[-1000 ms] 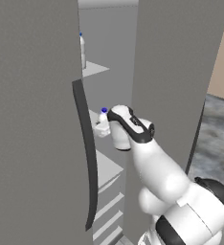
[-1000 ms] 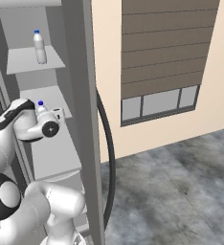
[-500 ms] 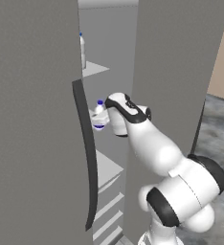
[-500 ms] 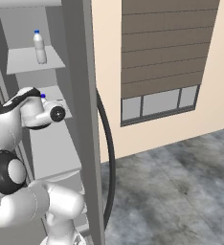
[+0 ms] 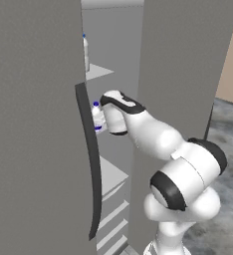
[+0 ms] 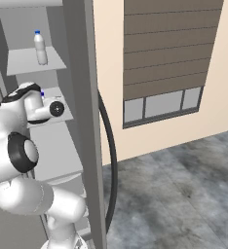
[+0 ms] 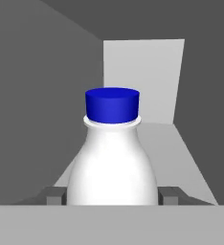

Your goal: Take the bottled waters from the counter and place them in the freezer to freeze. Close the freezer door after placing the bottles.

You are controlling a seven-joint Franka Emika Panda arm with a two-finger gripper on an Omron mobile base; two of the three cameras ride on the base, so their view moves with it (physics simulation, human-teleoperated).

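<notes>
Two bottles are in the freezer. One stands alone on the upper shelf, near its front edge. The other bottle sits clamped between the jaws of the gripper, held upright over the middle shelf. Grip is low on the body, below the shoulder. Likely light, smooth plastic, slightly yielding; a firm mid-body hold suits it, since the blue cap end would pivot.

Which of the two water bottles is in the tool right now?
The lower bottle, at the middle shelf, sits between the tool fingers. The other bottle stands free on the upper shelf.
</notes>
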